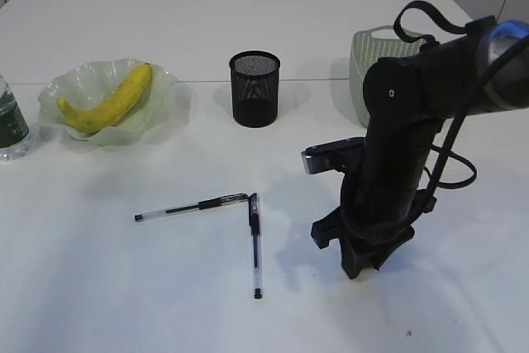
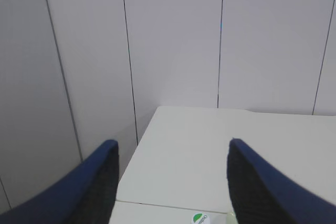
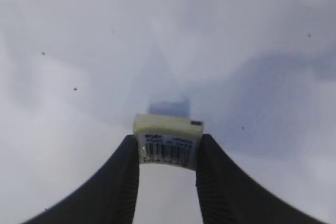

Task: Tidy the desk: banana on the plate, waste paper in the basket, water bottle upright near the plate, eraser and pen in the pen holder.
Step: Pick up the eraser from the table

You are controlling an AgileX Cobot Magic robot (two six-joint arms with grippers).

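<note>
Barcode label on eraser (image 3: 168, 142), its print too blurred to read

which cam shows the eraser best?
Right wrist view: the eraser sits centered between the right tool's fingers, barcode label visible. Exterior view: hidden behind the right arm. Left wrist view: not in frame, mostly wall and desk.

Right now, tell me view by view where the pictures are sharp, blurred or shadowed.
Exterior view: evenly lit and sharp; the pens and the right arm cast soft shadows on the desk. Left wrist view: wall panels crisp, the near fingers soft-edged. Right wrist view: the eraser in the right gripper is fairly clear, the desk behind hazy, with a shadow beyond the eraser.
</note>
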